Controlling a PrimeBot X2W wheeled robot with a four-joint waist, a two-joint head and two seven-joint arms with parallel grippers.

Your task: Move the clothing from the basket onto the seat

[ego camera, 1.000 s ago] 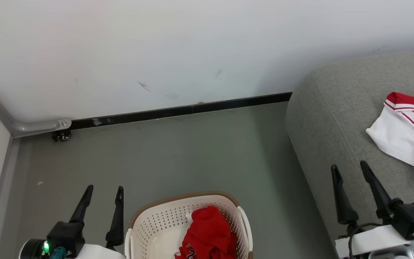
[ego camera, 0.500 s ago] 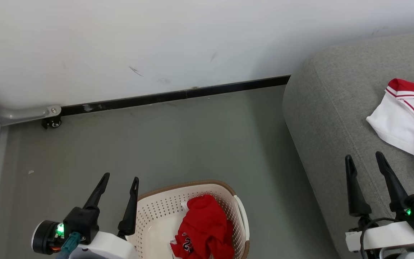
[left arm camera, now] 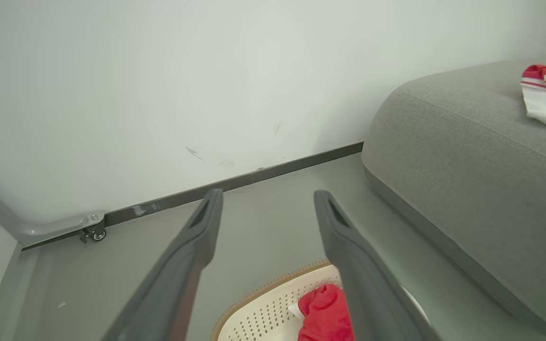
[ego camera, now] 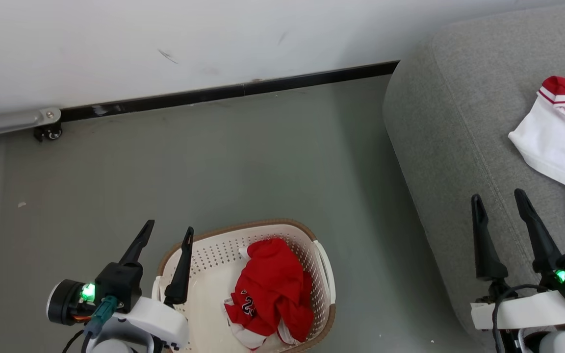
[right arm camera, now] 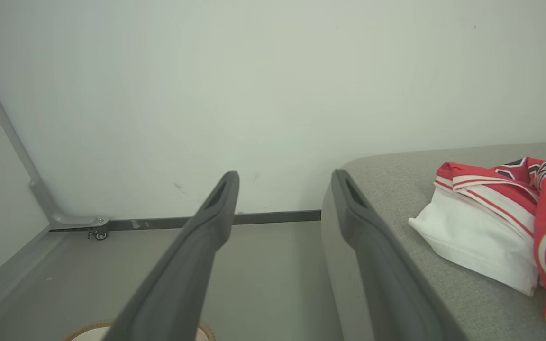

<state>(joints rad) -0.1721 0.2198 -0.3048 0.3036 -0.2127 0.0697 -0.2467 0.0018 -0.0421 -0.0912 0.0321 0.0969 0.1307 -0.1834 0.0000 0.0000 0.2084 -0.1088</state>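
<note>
A crumpled red jersey (ego camera: 272, 287) with white trim lies in the cream perforated basket (ego camera: 209, 255) on the floor, low in the head view; its red top (left arm camera: 325, 315) also peeks up in the left wrist view. My left gripper (ego camera: 168, 229) hangs open above the basket's left rim, nothing between its fingers. A white and red garment (ego camera: 557, 132) rests on the grey seat (ego camera: 449, 127) at the right. My right gripper (ego camera: 498, 198) stands open over the seat's front part, left of that garment (right arm camera: 486, 227), holding nothing.
A white wall with a black skirting strip (ego camera: 223, 90) runs along the back. A grey metal frame foot with a small caster (ego camera: 47, 131) sits at the far left. Grey-green floor (ego camera: 243, 166) lies between basket, wall and seat.
The head view has tilted down, so wall, skirting and seat have slid up the picture and more of the basket shows. Both grippers stay open; the left one now sits closer over the basket's rim.
</note>
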